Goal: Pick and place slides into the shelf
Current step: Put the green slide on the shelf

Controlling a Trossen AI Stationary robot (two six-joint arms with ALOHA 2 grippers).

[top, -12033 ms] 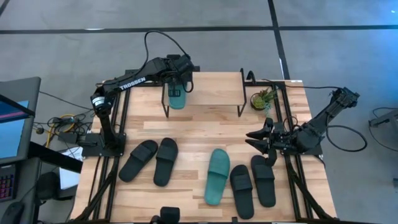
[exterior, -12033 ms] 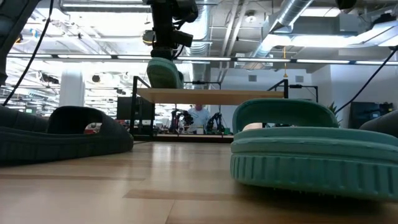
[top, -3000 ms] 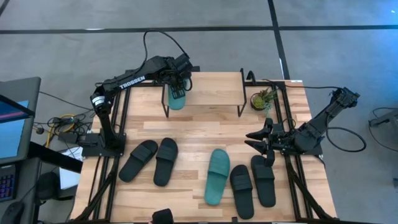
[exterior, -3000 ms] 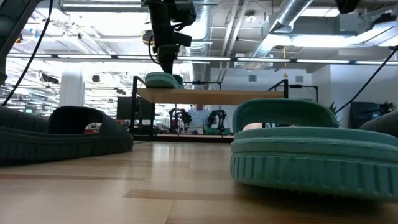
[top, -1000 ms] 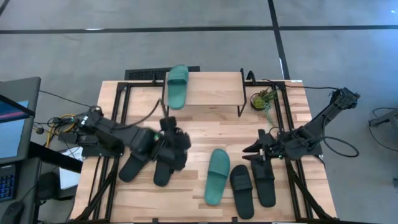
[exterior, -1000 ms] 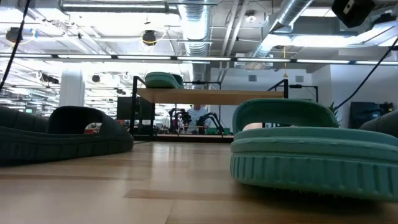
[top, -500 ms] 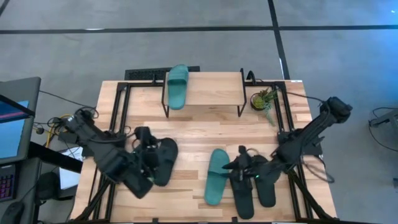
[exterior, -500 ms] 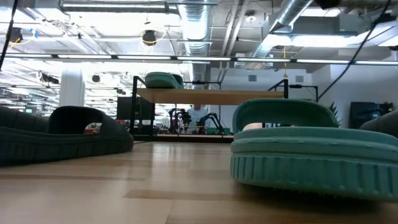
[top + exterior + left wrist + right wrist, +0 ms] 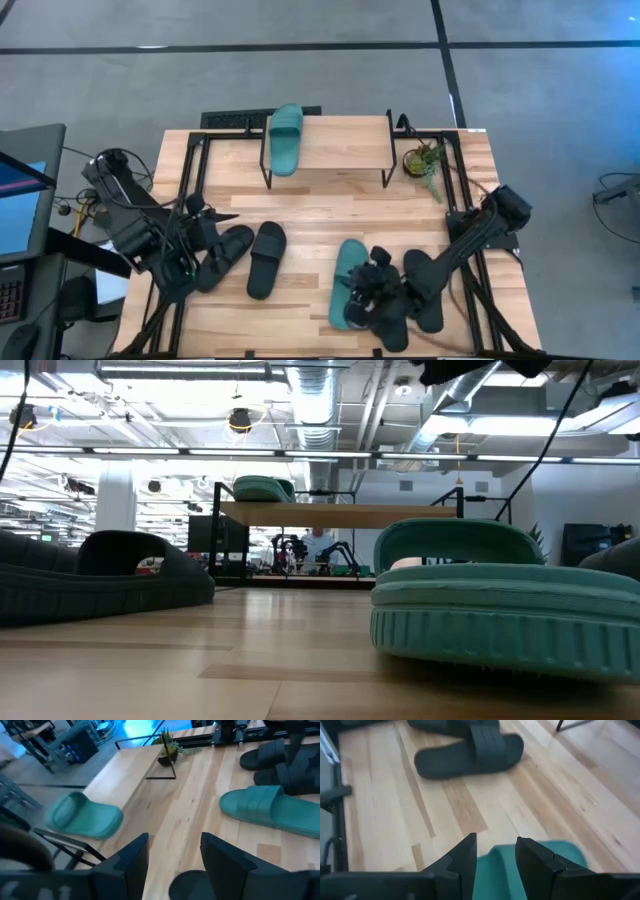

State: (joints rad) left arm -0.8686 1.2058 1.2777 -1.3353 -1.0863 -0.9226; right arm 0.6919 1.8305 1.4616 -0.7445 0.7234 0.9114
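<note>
One teal slide lies on the shelf's board, sole down, at its left end; the low view shows it there too. The other teal slide lies sole down on the table. My right gripper hangs open over that slide's near end, fingers slanting down, nothing between them. My left gripper stands open near the table's left edge, beside a black pair, one slide of it just below the fingers.
A second black pair lies right of the teal slide, partly under my right arm. A small potted plant stands at the shelf's right. The shelf's black legs rise from the table's far middle. Bare wood lies between shelf and slides.
My left gripper has drawn back from the shelf's left end to beside the left black pair, turning as it went. My right gripper has swung from the right edge toward the near left, tipping downward, and now hangs over the teal slide on the table. The teal slide on the shelf has been lowered flat and let go; no other slide has moved.
</note>
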